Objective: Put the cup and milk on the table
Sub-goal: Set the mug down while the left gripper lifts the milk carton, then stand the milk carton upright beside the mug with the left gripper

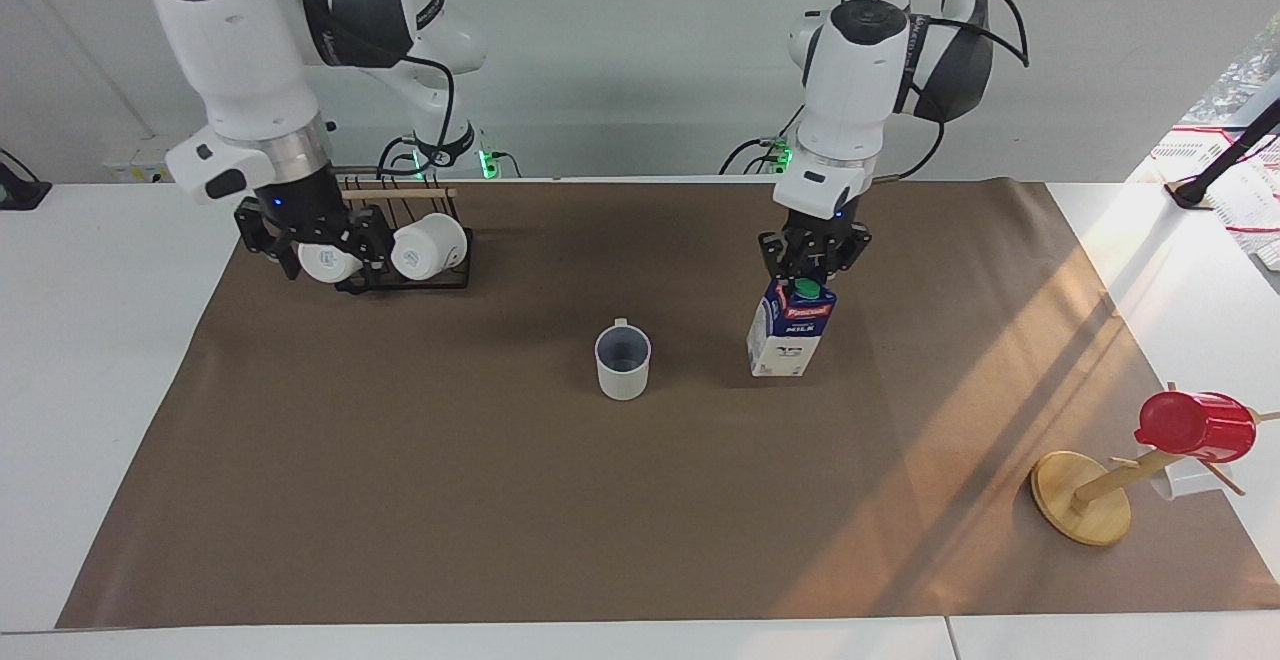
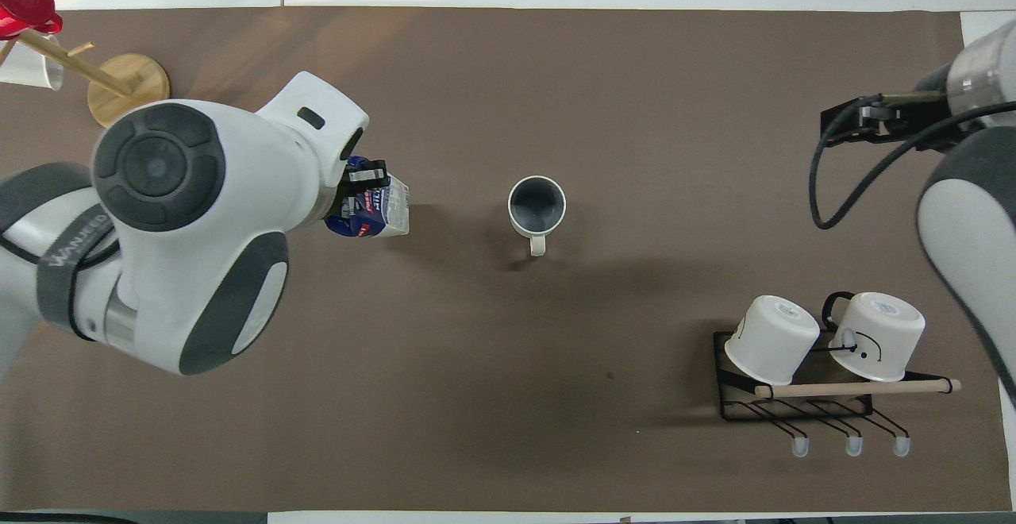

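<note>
The cup (image 1: pixel 623 362) already stands alone in the middle of the table (image 1: pixel 450 500), so that part looks done. At the cup's three o'clock in the facing view, the milk (image 1: pixel 790 330) hangs nearly straight above the brown paper. The left gripper (image 1: pixel 812 256) pinches its top, so setting it down is left. The right gripper (image 1: pixel 310 240) waits, spread wide, clear of the mug rack (image 1: pixel 400 275).

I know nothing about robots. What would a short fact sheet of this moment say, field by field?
cup: small white mug with grey-blue inside, upright on the brown paper sheet, free
milk: blue-and-white gable-top carton, held in the air beside the mug, toward the left arm's end
left gripper: shut on the carton's top
right gripper: open, clear of the black wire rack holding two white mugs
</note>
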`<action>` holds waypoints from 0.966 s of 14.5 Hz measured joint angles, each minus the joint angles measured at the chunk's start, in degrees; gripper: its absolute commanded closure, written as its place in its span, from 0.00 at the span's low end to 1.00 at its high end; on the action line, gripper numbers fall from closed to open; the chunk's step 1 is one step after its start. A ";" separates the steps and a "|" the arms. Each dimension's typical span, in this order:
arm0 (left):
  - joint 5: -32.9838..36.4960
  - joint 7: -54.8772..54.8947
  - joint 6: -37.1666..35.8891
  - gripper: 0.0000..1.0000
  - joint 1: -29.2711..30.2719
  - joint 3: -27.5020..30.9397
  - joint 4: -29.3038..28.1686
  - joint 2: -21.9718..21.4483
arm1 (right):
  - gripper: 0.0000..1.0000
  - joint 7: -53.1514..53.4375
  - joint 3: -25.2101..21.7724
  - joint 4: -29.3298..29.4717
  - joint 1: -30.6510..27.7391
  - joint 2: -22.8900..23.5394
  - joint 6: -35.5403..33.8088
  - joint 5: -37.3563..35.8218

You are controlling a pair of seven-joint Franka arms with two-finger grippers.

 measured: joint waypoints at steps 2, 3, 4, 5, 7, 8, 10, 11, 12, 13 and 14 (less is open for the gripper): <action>0.68 -2.29 0.00 1.00 -1.80 0.03 1.87 2.25 | 0.00 1.37 0.00 3.19 -1.79 -0.55 -5.39 1.54; 1.08 -3.36 0.00 1.00 -2.49 0.05 3.17 3.59 | 0.00 2.58 0.00 3.98 -2.33 -0.69 -6.82 1.85; 1.52 -4.28 0.00 1.00 -3.14 0.07 4.47 4.93 | 0.00 3.81 0.01 4.06 -2.54 -0.81 -7.35 1.97; 1.89 -4.99 0.00 1.00 -3.92 0.05 5.51 6.22 | 0.00 4.57 0.05 4.03 -2.55 -0.80 -7.64 1.99; 2.24 -6.17 0.15 1.00 -5.44 0.06 6.45 8.15 | 0.00 4.79 0.46 3.89 -2.42 -0.78 -7.93 2.00; 2.41 -6.71 0.24 1.00 -5.93 0.07 6.69 8.80 | 0.00 4.80 0.68 3.87 -2.31 -0.78 -8.30 2.00; 2.49 -6.98 0.27 1.00 -6.45 0.07 6.87 9.26 | 0.00 4.37 0.93 3.87 -2.29 -0.78 -9.15 2.00; 2.49 -7.19 0.27 1.00 -6.75 0.08 6.90 9.29 | 0.00 3.34 0.92 3.87 -2.41 -0.78 -9.31 2.00; 2.50 -7.67 0.34 1.00 -7.07 0.08 6.92 9.34 | 0.00 1.79 0.86 3.87 -2.55 -0.78 -9.52 2.00; 2.51 -8.12 0.61 1.00 -7.35 0.08 6.92 9.52 | 0.00 0.68 0.79 3.87 -2.56 -0.79 -10.31 1.98; 2.52 -8.44 0.79 1.00 -7.56 0.09 6.92 9.76 | 0.00 0.09 0.80 3.88 -2.49 -0.82 -11.17 1.98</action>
